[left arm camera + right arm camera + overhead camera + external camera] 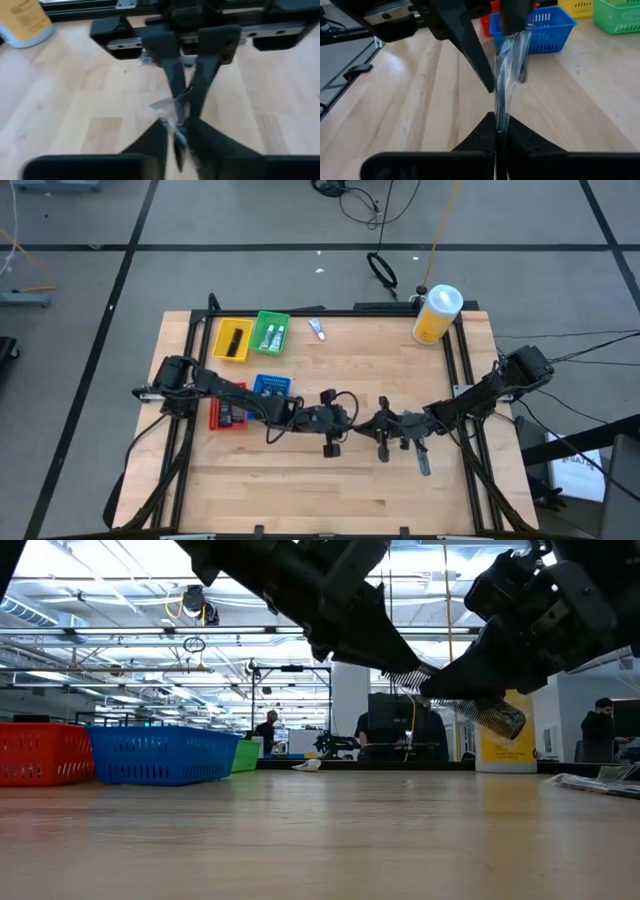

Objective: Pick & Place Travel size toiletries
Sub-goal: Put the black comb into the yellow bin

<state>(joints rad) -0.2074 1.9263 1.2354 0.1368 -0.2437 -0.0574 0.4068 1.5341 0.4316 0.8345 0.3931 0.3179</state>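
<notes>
A dark comb in a clear wrapper [462, 706] hangs in the air over the table's middle, between my two grippers. My left gripper [350, 421] comes in from the left and my right gripper [384, 423] from the right. They meet tip to tip, the right one shut on the wrapped comb [509, 65] and the left one still closing on it. A small white tube [316, 329] lies on the table near the far edge. More tubes lie in the green tray [272, 334], and a dark piece lies in the yellow tray [233, 340]. My left gripper is closing on the clear wrapper's end [175, 131] between its two fingers [150, 145]. It comes from the table's left and slants a little downward. The comb is lifted clear of the table. My right gripper pinches the wrapper's other end [499, 116] between its two fingers [527, 142], coming nearly level from the table's right. The wrapped comb runs on from its fingertips toward the left gripper, edge-on and clear of the table.
Red [227, 415] and blue [271, 386] trays stand under the left arm. A yellow container with a white lid [437, 313] stands at the far right corner. A grey oblong piece [423, 463] shows beside the right gripper. The near half of the table [300, 500] is bare wood.
</notes>
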